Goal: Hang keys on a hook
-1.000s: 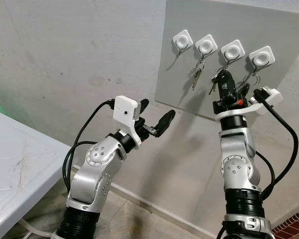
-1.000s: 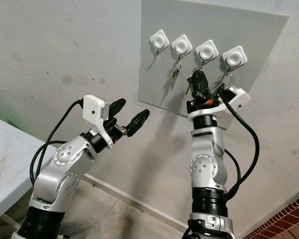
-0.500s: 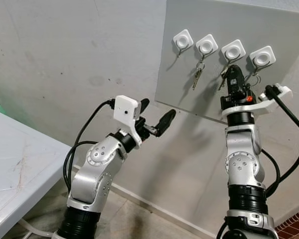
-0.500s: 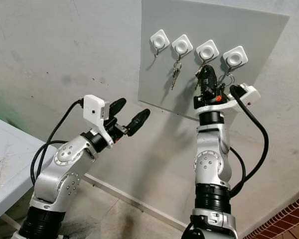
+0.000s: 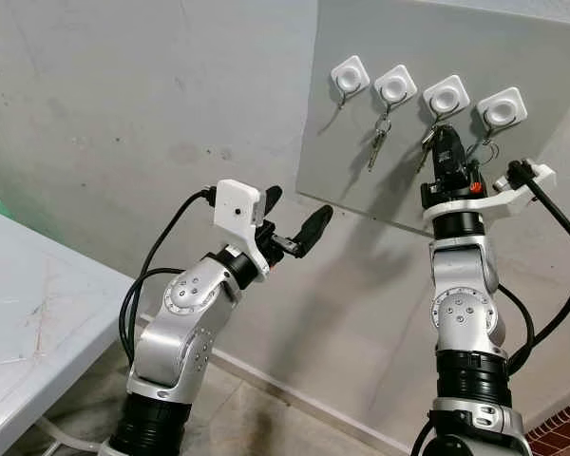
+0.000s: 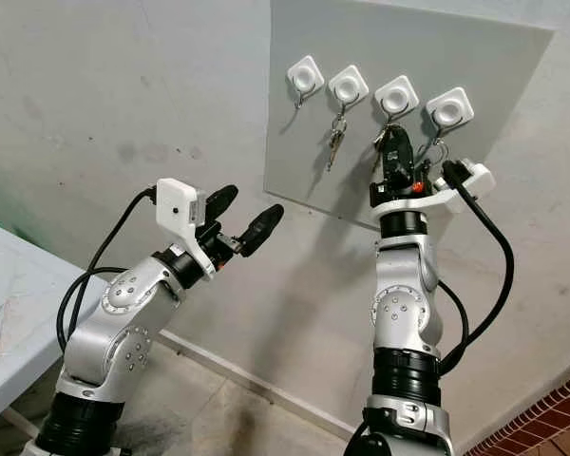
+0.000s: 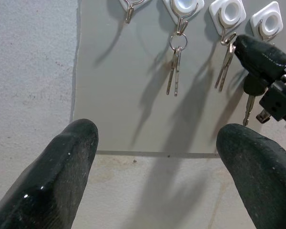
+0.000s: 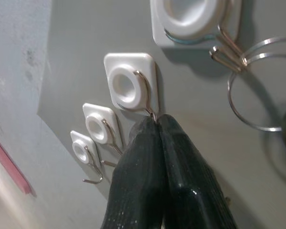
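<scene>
- Grey wall panel carries four white hooks in a row along its top edge.
- Right gripper is raised against the panel, tips just under the third hook counting from the panel's left edge.
- Right wrist view: its two black fingers are pressed together with no gap, tips touching the wire of that hook.
- Keys hang at the third hook beside the fingers; the ring is probably pinched between the tips, but it is hidden, so hard to confirm.
- Second hook already holds another key set; fourth hook holds a ring with a black-headed key; first hook is bare.
- Left gripper hangs in the air off the panel's lower left corner, fingers wide apart, holding nothing.
- Doing the step well: bring the ring over the hook's upturned tip, lower until the wire bears the weight, then part the fingers and back straight off so the keys are not dragged away.
</scene>
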Available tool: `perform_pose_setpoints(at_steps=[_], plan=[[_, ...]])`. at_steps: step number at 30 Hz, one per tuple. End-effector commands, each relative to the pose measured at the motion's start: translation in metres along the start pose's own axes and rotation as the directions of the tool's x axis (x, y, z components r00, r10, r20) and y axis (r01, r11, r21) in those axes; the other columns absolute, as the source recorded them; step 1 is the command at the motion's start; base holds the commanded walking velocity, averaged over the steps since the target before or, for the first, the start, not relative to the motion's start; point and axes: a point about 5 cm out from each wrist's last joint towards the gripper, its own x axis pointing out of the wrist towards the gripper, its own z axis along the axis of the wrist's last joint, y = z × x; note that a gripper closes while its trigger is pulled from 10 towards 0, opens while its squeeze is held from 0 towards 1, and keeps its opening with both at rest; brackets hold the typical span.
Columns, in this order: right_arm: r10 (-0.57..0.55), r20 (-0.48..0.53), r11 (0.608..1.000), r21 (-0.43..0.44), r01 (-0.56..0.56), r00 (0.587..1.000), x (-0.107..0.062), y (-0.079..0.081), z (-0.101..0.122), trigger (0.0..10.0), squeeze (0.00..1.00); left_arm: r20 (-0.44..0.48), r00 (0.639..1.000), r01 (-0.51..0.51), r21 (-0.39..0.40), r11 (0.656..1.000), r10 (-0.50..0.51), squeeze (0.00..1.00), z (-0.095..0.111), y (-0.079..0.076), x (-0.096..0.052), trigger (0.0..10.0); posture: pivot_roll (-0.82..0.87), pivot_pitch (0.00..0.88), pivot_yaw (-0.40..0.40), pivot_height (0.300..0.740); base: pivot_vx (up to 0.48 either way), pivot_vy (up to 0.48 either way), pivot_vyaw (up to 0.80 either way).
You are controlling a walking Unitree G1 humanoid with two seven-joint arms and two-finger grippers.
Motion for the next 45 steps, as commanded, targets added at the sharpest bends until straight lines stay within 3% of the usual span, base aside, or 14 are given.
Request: perform_pose_setpoints(at_steps=[1,6,12,13,20,28,35,45], plan=[[-0.009,0.001,1.000,0.029,0.009,1.000,0.004,0.001,0.001,10.0,0.00,0.023,1.000,0.011,0.012,1.000,-0.011,0.00,0.008,-0.003,0.002,10.0,0.04,0.015,-0.039,0.740,0.000,0.000,0.00],[-0.062,-0.011,0.991,0.116,0.063,0.998,0.003,-0.005,-0.002,10.0,0.00,0.025,1.000,0.009,0.010,1.000,-0.009,0.00,0.009,-0.003,0.002,10.0,0.04,0.017,-0.041,0.740,0.000,0.000,0.00],[-0.089,-0.020,0.992,0.092,0.090,0.996,-0.003,-0.011,-0.006,10.0,0.00,0.025,1.000,0.006,0.009,1.000,-0.006,0.00,0.009,-0.003,0.002,10.0,0.04,0.018,-0.040,0.740,0.000,0.000,0.00],[-0.082,-0.021,0.992,0.091,0.084,0.996,-0.005,-0.010,-0.007,10.0,1.00,0.025,1.000,0.004,0.010,1.000,-0.004,0.00,0.009,-0.002,0.002,10.0,0.04,0.018,-0.040,0.740,0.000,0.000,0.00],[-0.067,-0.025,0.996,0.051,0.068,0.997,-0.008,-0.009,-0.009,10.0,1.00,0.023,1.000,-0.013,0.018,1.000,0.013,0.00,0.008,0.000,0.002,10.0,0.04,0.020,-0.041,0.740,0.000,0.000,0.00],[-0.021,-0.099,0.991,-0.130,0.008,0.995,-0.029,-0.011,-0.020,10.0,1.00,0.017,0.991,-0.131,0.039,0.991,0.130,0.00,-0.002,0.013,-0.003,10.0,0.04,0.016,-0.048,0.740,0.000,0.000,0.00],[-0.022,-0.183,0.962,-0.270,-0.029,0.983,-0.053,-0.020,-0.031,10.0,1.00,-0.024,0.971,-0.236,0.019,0.972,0.236,0.00,-0.020,0.026,-0.011,10.0,0.04,0.010,-0.051,0.740,0.000,0.000,0.00],[-0.050,-0.225,0.940,-0.339,-0.030,0.973,-0.071,-0.028,-0.035,10.0,1.00,-0.063,0.932,-0.358,0.000,0.934,0.358,0.00,-0.042,0.042,-0.024,10.0,0.03,0.005,-0.052,0.740,0.000,0.000,0.00]])
